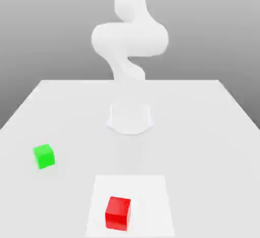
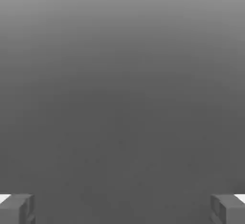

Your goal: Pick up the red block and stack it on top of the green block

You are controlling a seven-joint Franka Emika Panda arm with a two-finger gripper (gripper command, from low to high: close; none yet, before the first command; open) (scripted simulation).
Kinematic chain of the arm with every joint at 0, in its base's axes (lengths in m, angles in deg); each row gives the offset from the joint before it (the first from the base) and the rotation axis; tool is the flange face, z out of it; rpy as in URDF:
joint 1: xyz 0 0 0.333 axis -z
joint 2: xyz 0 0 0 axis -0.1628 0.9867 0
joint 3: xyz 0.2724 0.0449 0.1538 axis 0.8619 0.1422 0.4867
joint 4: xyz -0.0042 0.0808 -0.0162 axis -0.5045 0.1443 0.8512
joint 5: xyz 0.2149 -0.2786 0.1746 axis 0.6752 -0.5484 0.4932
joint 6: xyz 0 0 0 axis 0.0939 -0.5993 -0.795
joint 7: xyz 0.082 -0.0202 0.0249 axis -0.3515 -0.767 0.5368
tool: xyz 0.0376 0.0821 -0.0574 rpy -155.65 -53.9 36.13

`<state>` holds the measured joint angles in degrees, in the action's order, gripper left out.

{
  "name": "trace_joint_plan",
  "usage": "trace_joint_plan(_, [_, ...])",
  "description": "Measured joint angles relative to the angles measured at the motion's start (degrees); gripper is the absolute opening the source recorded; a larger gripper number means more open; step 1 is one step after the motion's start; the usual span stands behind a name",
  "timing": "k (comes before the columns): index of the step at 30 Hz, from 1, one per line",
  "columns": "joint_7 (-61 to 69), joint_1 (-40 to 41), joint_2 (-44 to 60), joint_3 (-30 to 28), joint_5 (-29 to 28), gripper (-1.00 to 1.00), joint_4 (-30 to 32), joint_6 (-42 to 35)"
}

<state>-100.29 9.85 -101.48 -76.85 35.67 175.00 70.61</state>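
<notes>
Across the hand view, the fingers [image 2: 19, 209] stand spread apart; the red block [image 1: 118, 213] rests on a white square [image 1: 150, 201].

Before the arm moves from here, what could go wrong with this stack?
The red block looks about the same size as the green block, so it may sit poorly if placed off-center. The green block also stands turned at an angle, so an unturned claw could stack it crooked.

Bright red block [image 1: 118, 214], green block [image 1: 44, 156]
</notes>
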Motion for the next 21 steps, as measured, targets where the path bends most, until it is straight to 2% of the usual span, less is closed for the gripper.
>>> trace_joint_plan(21, [-5.59,2.66,43.97,-0.19,-0.41,0.00,10.88,18.51])
